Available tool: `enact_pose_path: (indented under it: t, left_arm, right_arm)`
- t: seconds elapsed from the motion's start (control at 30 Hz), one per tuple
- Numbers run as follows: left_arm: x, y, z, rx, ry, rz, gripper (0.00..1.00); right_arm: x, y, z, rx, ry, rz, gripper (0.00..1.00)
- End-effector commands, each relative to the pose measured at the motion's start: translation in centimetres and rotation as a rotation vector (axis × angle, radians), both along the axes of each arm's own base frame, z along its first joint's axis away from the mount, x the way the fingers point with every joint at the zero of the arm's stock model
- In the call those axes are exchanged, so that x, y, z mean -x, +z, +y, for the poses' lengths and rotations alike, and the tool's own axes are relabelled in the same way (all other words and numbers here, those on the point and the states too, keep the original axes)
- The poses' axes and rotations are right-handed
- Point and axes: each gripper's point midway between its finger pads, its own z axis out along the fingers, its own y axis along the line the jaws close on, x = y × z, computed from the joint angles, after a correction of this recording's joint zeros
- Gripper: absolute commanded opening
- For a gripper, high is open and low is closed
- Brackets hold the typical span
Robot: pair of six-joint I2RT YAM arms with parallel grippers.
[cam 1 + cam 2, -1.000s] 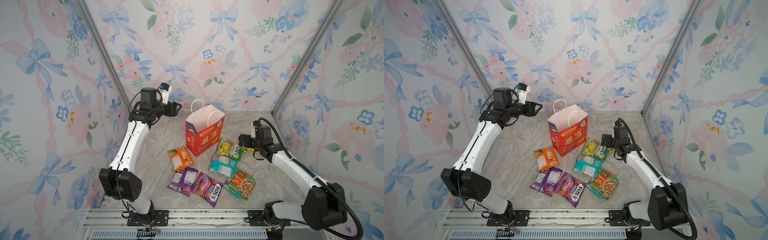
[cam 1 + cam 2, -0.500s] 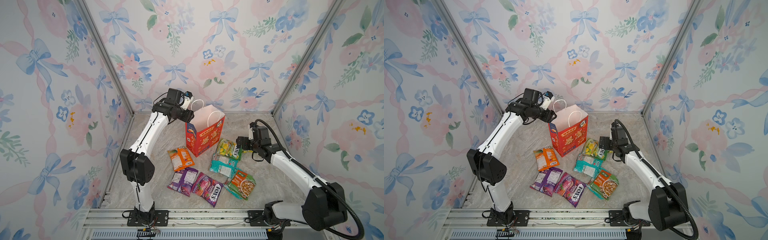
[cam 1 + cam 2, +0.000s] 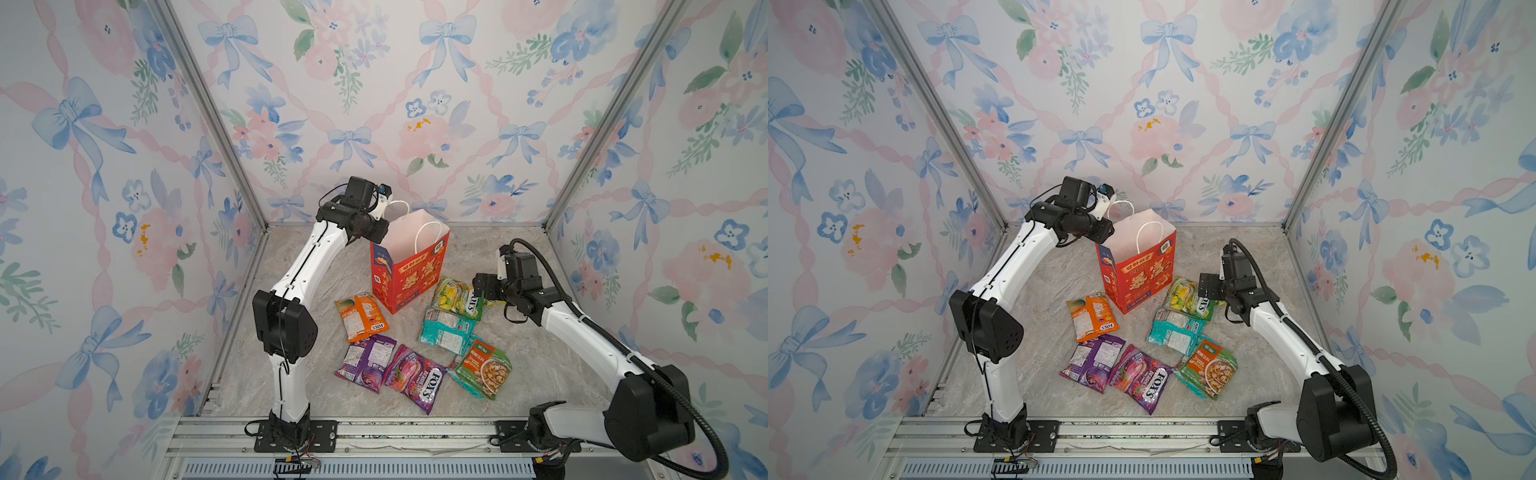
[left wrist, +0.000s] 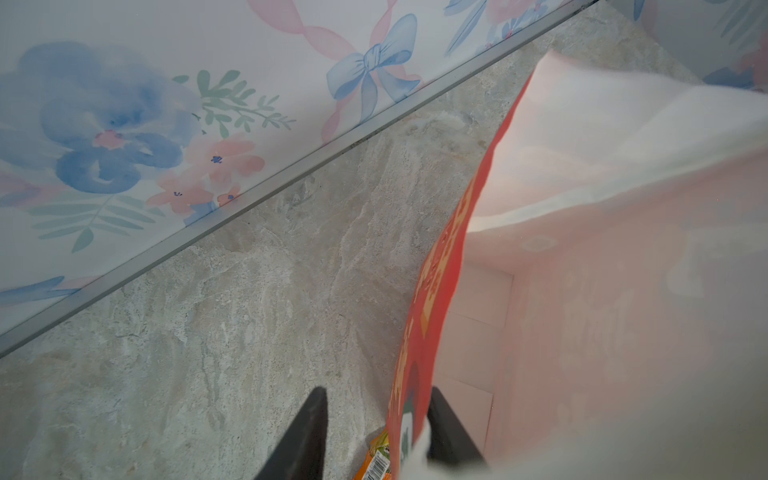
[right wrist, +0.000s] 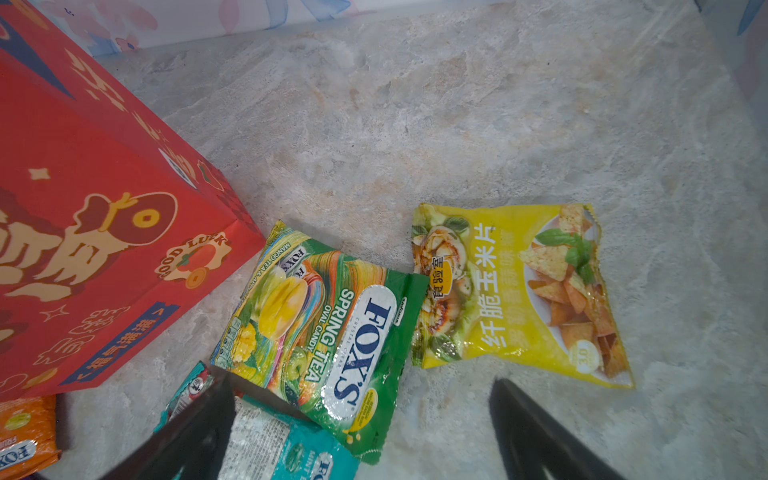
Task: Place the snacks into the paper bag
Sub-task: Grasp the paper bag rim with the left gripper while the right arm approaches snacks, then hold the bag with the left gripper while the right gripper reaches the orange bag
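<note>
Left pincer [image 4: 376, 432] set astride paper bag [image 3: 409, 266] rim, one finger inside, one outside; jaws part-open, grip on wall not confirmed. Bag upright at worktop [image 3: 291, 266] rear. Right pincer [image 5: 361, 432] spread wide, nothing held, hung over FOX'S Spring Tea packet [image 5: 328, 328], yellow corn-chip packet [image 5: 519, 291] beside. Judgement: rim best pinched firmly, mouth kept open, packet taken by edge.

We look into a staged test booth, not a home: floral wallpaper panels [image 3: 374, 83] held in bare metal posts [image 3: 208, 116], a marble-look floor [image 3: 519, 374], and two robot arms bolted to a metal rail [image 3: 374, 432].
</note>
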Motion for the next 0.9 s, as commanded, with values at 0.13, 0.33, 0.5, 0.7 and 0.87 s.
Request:
enact_pose_path:
  t: [0.13,0.33,0.5,0.7,0.87]
  left_arm:
    - [-0.2,0.2,-0.7,0.013,-0.002,0.008,0.19]
    - [-0.1,1.4,-1.0,0.054,0.008,-0.001,0.06]
    - [0.2,2.8,-1.4,0.101,0.005,-0.012,0.0]
    - [-0.1,5.4,0.3,0.152,0.059,-0.046,0.0]
    - [-0.5,7.0,4.0,0.207,0.15,-0.056,0.0]
  right_arm:
    - [0.1,0.7,0.8,-0.001,0.028,0.006,0.98]
    - [0.2,0.9,1.0,-0.006,0.033,0.003,0.98]
    - [0.3,1.1,1.7,-0.023,0.049,0.005,0.98]
    - [0.4,1.6,3.7,-0.05,0.103,0.005,1.0]
    - [1.0,2.1,7.6,-0.094,0.201,0.014,0.96]
